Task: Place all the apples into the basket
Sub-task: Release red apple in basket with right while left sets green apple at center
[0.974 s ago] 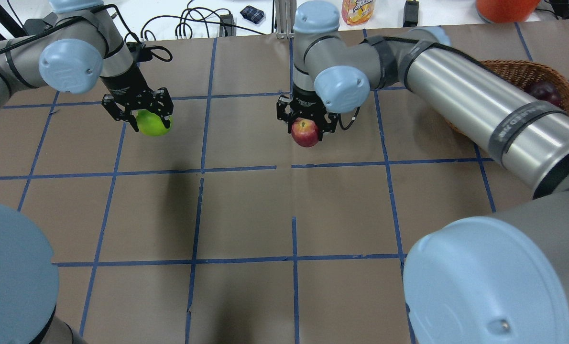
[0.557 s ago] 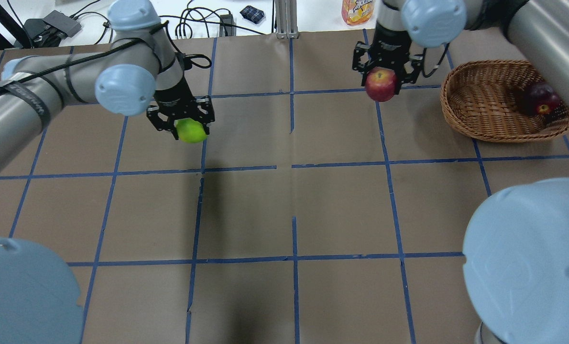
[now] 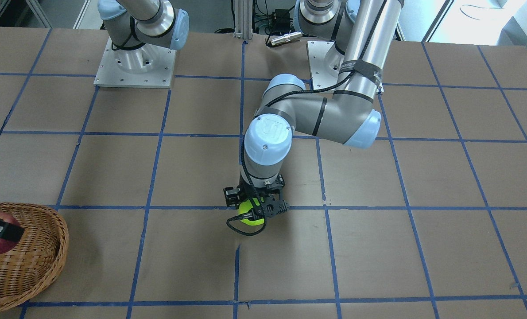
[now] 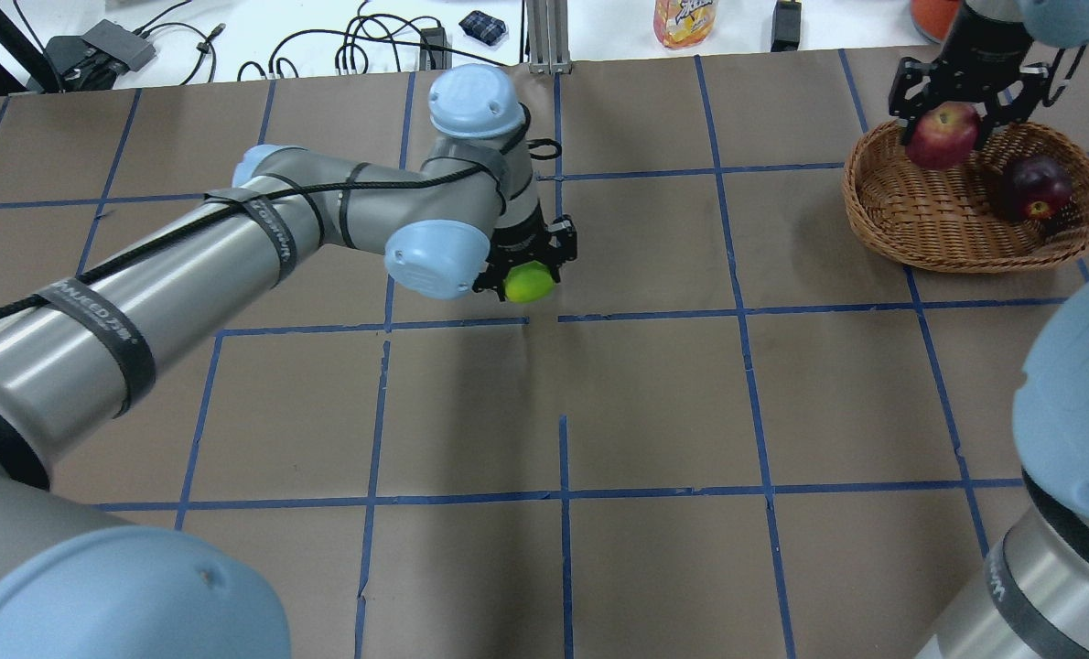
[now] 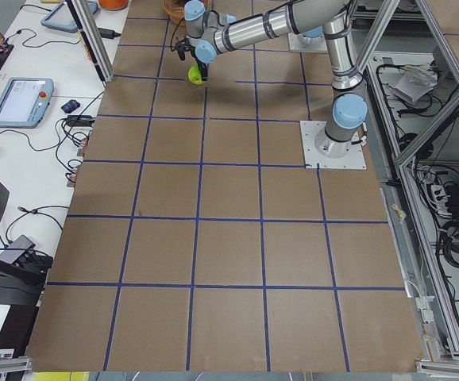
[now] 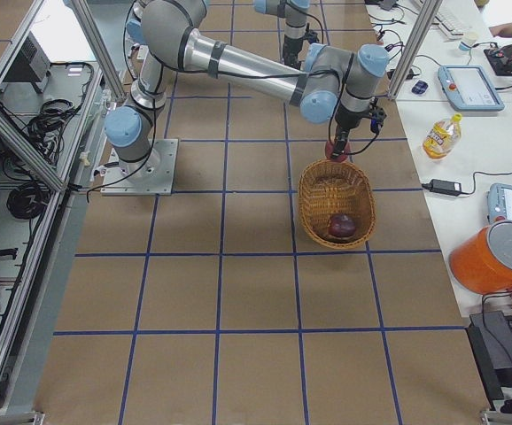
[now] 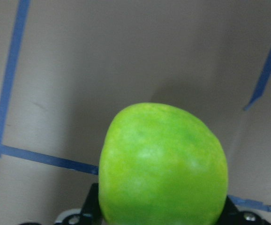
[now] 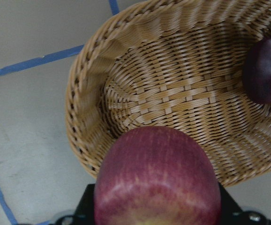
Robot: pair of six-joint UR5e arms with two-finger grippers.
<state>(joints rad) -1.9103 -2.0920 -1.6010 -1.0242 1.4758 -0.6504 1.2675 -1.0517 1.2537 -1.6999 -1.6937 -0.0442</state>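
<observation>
My left gripper (image 4: 528, 273) is shut on the lime green apple (image 4: 529, 282) and holds it just above the table near the middle; the apple fills the left wrist view (image 7: 163, 164). My right gripper (image 4: 950, 124) is shut on the red apple (image 4: 943, 135) and holds it over the far left rim of the brown wicker basket (image 4: 883, 229). The right wrist view shows this apple (image 8: 156, 180) above the basket's rim (image 8: 86, 112). The dark maroon apple (image 4: 1031, 186) lies inside the basket on its right side and also shows in the right wrist view (image 8: 267, 70).
A juice bottle (image 4: 684, 20), cables (image 4: 361, 46) and an orange container (image 6: 495, 257) sit on the white bench beyond the table's far edge. The arm bases (image 3: 135, 66) stand at the robot's side. Blue tape lines grid the brown table.
Both arms moved right in the overhead view. The left carried the green apple to the table's middle. The right carried the red apple from short of the basket to over its rim.
</observation>
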